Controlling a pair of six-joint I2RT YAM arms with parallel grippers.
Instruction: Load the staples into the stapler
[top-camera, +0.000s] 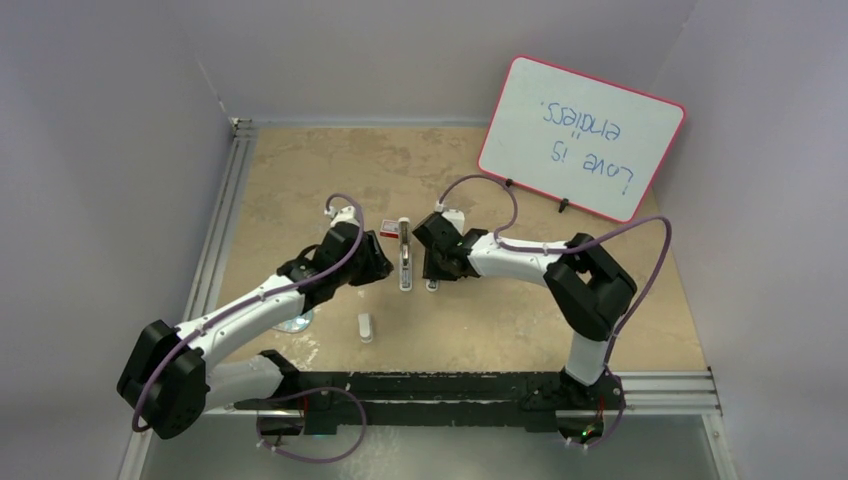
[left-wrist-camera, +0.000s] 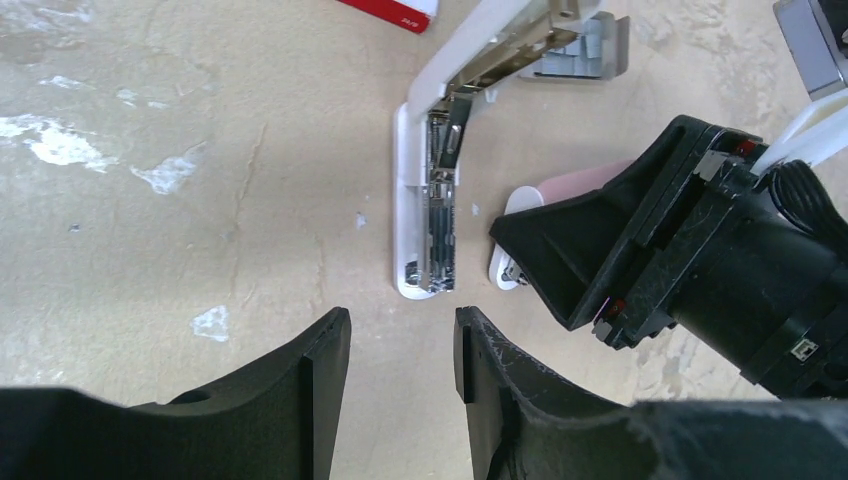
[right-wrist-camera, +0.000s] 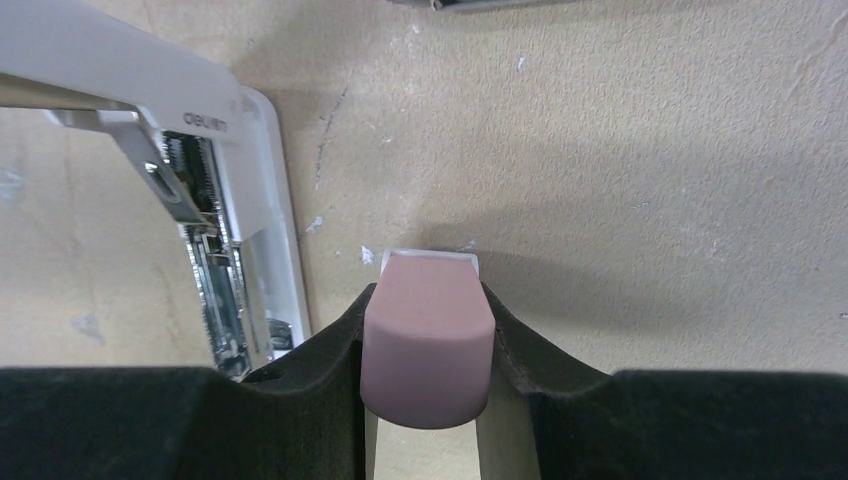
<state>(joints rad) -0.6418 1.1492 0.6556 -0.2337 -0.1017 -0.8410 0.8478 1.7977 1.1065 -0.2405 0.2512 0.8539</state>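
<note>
Stapler (top-camera: 405, 257) lies mid-table, flipped open, long axis running near to far. Its white base is flat on the table (top-camera: 300, 170) and the top arm is hinged up at the far end, so the metal channel faces up for loading.

Left gripper (left-wrist-camera: 400, 320) hovers just off the near end of the base. Jaws spread, nothing between them, lined up with the channel.

Right gripper (right-wrist-camera: 428, 298) sits just right of the stapler, jaws pinching a small pink piece (right-wrist-camera: 428, 350) with a white underside that rests on the table beside the base (a separate item, not part of the stapler). Judgement: the hold isn't bracing the open stapler, and looks about to be let go.

Staples (left-wrist-camera: 588, 52): a grey strip lies on the table at the far end, just right of the raised top arm, touched by neither gripper. The channel glints silver along its length; cannot tell whether a strip is seated in it. Red box (left-wrist-camera: 395, 12) lies just left of the stapler's far end, within easy reach of both arms.

Step in hand, my read: loading stage, top arm not yet shut. Next move calls for the right gripper to let go of the pink piece, then go to the open stapler. Risk is the open arm swinging or the base skidding when pushed.

Whiteboard (top-camera: 580, 135) leans far right, small white object (top-camera: 366, 328) near left; neither involved.
</note>
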